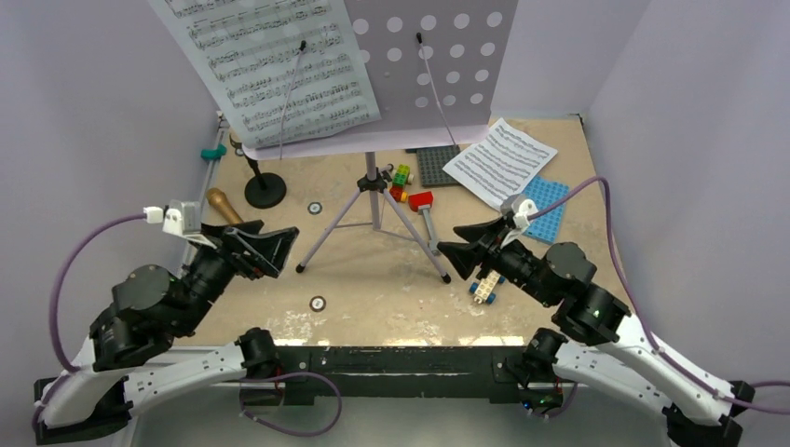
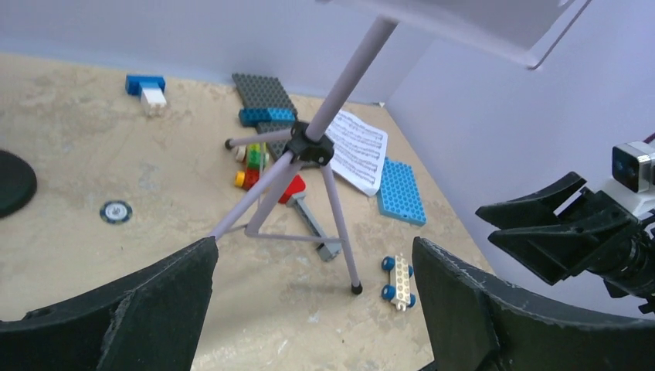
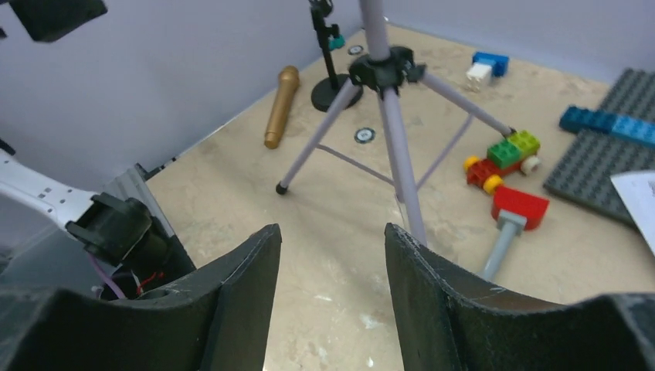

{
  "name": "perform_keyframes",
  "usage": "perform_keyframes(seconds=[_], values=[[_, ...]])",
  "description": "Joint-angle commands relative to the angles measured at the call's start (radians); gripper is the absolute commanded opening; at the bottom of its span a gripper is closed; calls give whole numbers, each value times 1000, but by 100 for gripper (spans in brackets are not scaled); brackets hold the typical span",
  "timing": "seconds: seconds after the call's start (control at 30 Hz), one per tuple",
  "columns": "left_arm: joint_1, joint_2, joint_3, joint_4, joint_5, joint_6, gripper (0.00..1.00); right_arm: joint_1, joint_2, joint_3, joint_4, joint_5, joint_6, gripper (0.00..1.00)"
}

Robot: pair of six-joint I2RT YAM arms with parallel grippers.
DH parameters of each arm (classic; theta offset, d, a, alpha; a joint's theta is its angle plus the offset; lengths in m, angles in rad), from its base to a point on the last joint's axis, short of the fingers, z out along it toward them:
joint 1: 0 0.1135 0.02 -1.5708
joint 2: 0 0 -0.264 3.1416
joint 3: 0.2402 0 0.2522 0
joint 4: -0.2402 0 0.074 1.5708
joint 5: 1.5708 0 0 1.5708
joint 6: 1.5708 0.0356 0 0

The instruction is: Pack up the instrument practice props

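Both jaws wide, music stand (image 1: 438,93) upright.

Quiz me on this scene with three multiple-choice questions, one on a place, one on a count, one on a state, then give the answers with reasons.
1. Where does the gold microphone lie?
A. beside the black mic stand
B. on the blue baseplate
C. on the grey baseplate

2. How many legs has the lilac music stand?
A. two
B. three
C. four

3. How are the left gripper and right gripper?
A. both shut
B. one open, one shut
C. both open, empty

Answers:
1 A, it lies left of the tripod, next to that stand's round base.
2 B, both wrist views show three legs.
3 C, each wrist view shows its fingers apart with nothing between.
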Motion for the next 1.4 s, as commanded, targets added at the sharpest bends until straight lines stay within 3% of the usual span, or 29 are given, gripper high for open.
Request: perform_keyframes(seconds=[0.0,0.1,0.27,0.5,0.57,0.73,1.17,1.37], values=[[-3,82,169,66,56,237,99,90,133,220,84,18,-128,56],[-3,120,273,122,93,319,97,105,244,359,122,-25,-162,58],[-3,117,311,254,118,416,96,106,404,566,214,-39,-178,64],[-3,195,396,297,115,474,96,106,665,957,61,71,-146,77],[-3,209,410,314,125,488,97,105,716,1026,25,79,-133,85],[-3,225,422,362,133,521,98,105,855,1219,-121,73,-107,90],[-3,248,421,365,150,522,98,105,997,1383,-207,109,-70,93],[-3,240,412,375,157,526,98,105,1014,1369,-185,91,-67,84]])
